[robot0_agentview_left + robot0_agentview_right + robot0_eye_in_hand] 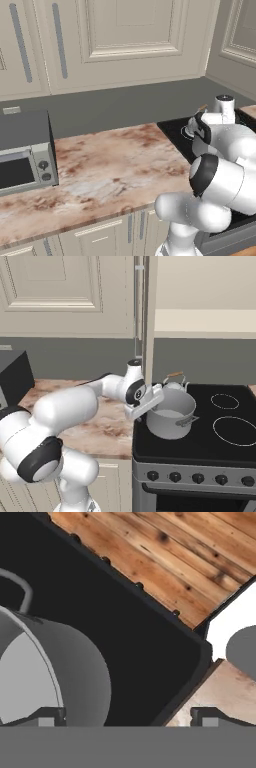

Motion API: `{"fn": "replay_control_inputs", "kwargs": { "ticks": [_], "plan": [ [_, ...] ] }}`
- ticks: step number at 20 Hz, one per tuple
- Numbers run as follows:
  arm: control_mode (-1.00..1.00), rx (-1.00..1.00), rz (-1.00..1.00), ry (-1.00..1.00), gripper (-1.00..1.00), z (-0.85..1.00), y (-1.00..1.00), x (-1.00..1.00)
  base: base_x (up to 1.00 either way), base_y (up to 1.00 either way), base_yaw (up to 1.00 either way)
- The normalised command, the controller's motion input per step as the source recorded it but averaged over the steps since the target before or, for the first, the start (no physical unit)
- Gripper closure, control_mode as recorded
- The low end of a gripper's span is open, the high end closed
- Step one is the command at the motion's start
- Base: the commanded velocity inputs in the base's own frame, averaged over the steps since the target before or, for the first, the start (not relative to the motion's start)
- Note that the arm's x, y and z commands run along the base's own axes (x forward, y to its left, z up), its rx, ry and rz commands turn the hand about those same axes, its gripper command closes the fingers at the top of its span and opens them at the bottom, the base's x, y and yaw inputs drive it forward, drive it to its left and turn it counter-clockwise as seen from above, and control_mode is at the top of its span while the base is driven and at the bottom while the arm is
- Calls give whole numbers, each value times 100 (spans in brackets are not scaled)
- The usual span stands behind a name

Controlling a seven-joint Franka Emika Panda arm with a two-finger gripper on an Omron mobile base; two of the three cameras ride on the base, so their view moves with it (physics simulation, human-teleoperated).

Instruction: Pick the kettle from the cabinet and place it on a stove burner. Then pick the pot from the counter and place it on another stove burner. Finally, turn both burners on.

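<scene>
Looks like the pot [170,417] is already parked on the stove's [235,448] front-left burner with the kettle [174,383] just behind it, and the gripper [150,404] sits wide open, holding nothing, at the pot's left rim, so next it needs to reach the front-edge knobs [175,476].

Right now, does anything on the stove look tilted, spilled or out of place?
Nothing stands out. The pot stands upright on the stove, the kettle upright behind it, no spill. The open gripper is at the pot's rim.

Even, flat rendered light, soft faint shadows, no glare, sharp edge to edge.
</scene>
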Motion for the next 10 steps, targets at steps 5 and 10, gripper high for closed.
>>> {"fn": "replay_control_inputs", "kwargs": {
  "ticks": [5, 10],
  "plan": [
    [-100, 0, 0, -4, -100, 21, 14, -42, 0, 0, 0],
    [-100, 0, 0, -6, -100, 20, 5, -47, 0, 0, 0]
  ]
}}
